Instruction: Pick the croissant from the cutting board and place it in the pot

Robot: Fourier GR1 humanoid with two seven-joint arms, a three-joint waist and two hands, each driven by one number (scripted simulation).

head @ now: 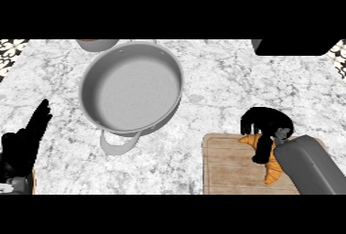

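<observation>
Right hand (pixel 267 122): your fingers curl over the croissant (pixel 270 164) on the cutting board (pixel 226 167), set for lifting.
Pot (pixel 132 87): well left, open.
Left hand (pixel 24 141): fingers straight, resting.

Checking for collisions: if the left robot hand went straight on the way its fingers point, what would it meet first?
Probably nothing close: the open left robot hand points up-right over bare counter, with the pot off to its right; height unclear.

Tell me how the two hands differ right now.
The right hand is curled round the croissant over the cutting board; the left hand is open with straight fingers and holds nothing. The right hand sits at the view's right, the left rests at the left edge, beside the pot. Both are black on grey forearms.
</observation>
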